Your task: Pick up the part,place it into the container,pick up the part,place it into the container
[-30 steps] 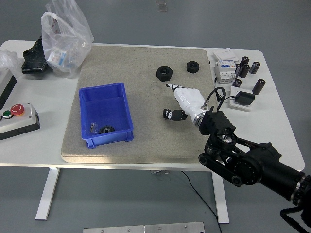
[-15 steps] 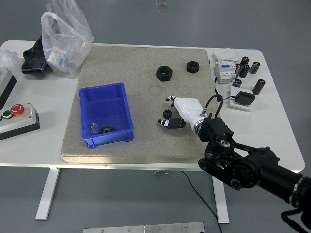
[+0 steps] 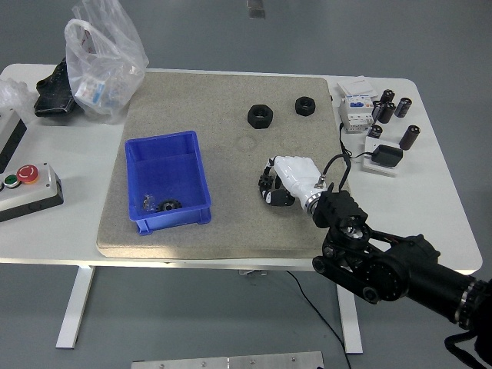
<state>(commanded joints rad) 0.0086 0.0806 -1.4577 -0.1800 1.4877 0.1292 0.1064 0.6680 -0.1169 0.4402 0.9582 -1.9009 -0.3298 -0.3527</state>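
Observation:
My right hand point(image 3: 275, 184) is white, on a black arm that comes in from the lower right. It rests on the beige mat point(image 3: 223, 92) right of centre. Its fingers are curled down around a small black gear part point(image 3: 265, 181), which still sits on the mat. The blue container point(image 3: 167, 178) stands to the left of the hand. It holds a small black gear point(image 3: 165, 205) and a small metal piece near its front. Two black nuts point(image 3: 260, 115) point(image 3: 306, 105) lie on the mat behind the hand. The left arm is out of view.
A plastic bag point(image 3: 104, 61) and a black object point(image 3: 52, 96) sit at the back left. A control box with a red button point(image 3: 28, 174) is at the left edge. A white device point(image 3: 357, 108), black cylinders point(image 3: 408, 137) and a black adapter point(image 3: 384, 156) lie at the right.
My right hand drew back toward me from an outstretched pose and curled its fingers over the small gear. Nothing else moved.

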